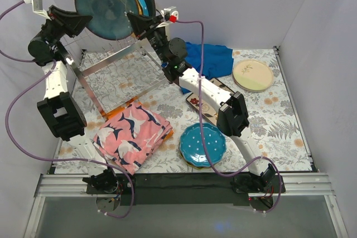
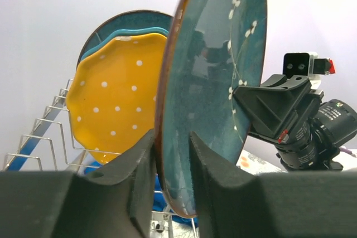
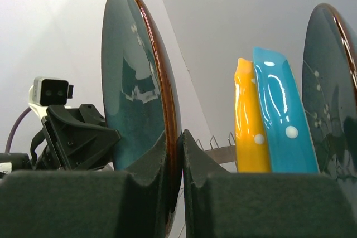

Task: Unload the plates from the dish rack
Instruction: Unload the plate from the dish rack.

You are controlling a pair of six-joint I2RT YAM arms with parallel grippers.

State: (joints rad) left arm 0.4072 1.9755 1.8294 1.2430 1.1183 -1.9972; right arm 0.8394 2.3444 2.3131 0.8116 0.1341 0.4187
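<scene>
A dark teal plate stands on edge above the silver wire dish rack at the back left. My left gripper is closing on its left rim and my right gripper is shut on its right rim. In the left wrist view the plate sits between my left gripper's fingers. In the right wrist view my right gripper pinches the plate's brown rim. Behind it in the rack stand an orange dotted plate, a teal dotted plate and another dark teal plate.
On the floral table lie a cream and yellow-green plate, a square cream plate under the right arm, a teal dotted plate, a folded pink patterned cloth and a blue cloth. White walls enclose the sides.
</scene>
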